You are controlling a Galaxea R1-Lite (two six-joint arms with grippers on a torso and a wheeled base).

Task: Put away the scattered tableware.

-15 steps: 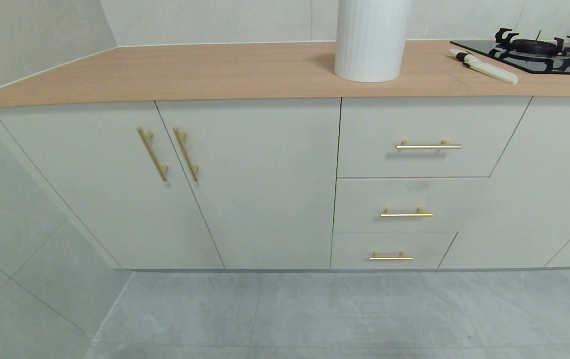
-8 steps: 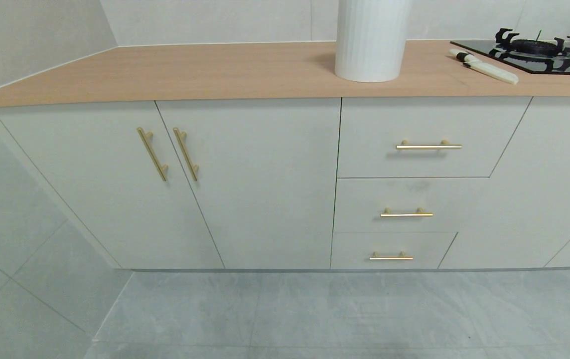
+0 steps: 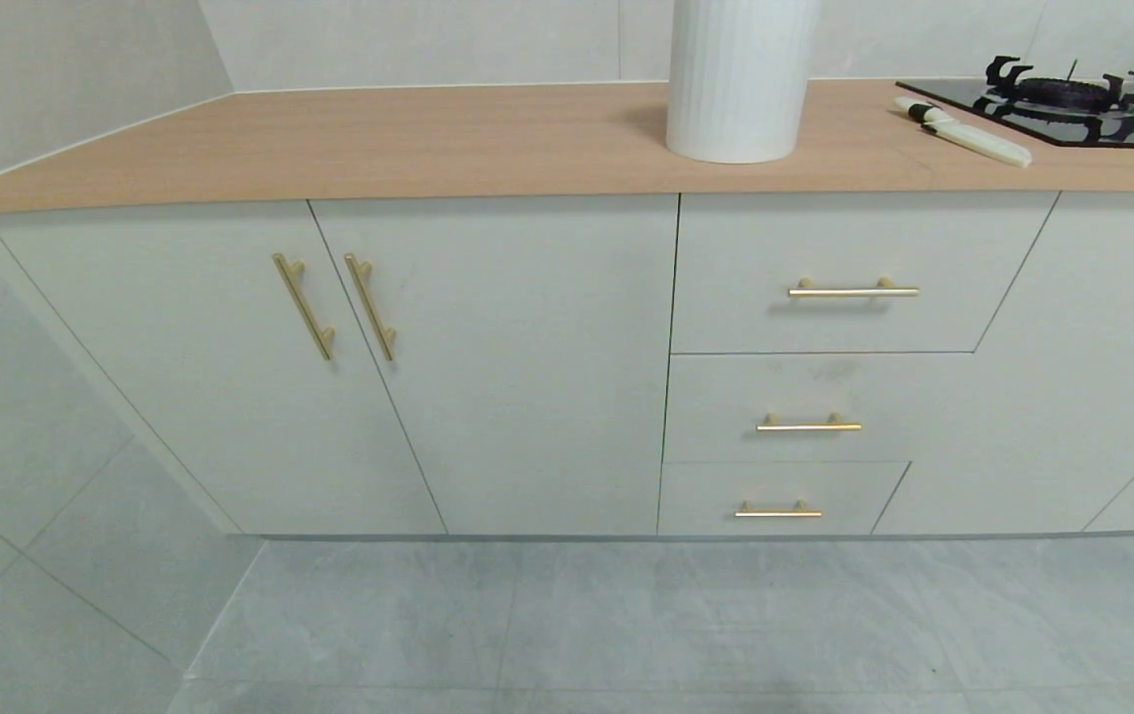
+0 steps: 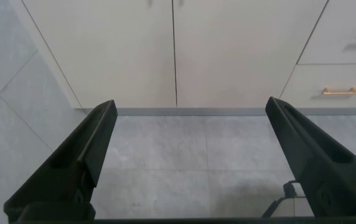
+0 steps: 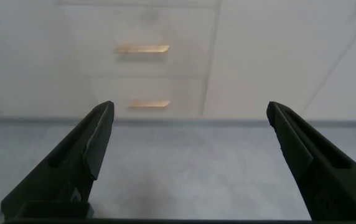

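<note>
The one piece of tableware you can see is a pale knife (image 3: 963, 132) with a short dark band at its handle end. It lies flat on the wooden countertop (image 3: 428, 139), high above both of your grippers and well apart from them, toward your right arm's side. It looks light and stiff, with a smooth, probably slick surface. Because it lies flush on the wood, the fingers will have little to get under. Judge it best taken across its narrow width near the handle end, where the body seems thickest, rather than at the tapering tip. Whether the pale part is a bare blade or a sheath cannot be told, so treat that end as sharp. Just beyond the knife is the black hob (image 3: 1063, 104), and a tall white ribbed container (image 3: 737, 89) stands on the counter on the knife's other side, nearer your left arm. Your left gripper (image 4: 190, 107) hangs low over the floor with its fingers spread wide and nothing between them, facing the foot of the cupboard doors. Your right gripper (image 5: 190, 109) is equally spread and empty, low in front of the drawers, with a gold drawer handle (image 5: 142, 48) ahead of it.
</note>
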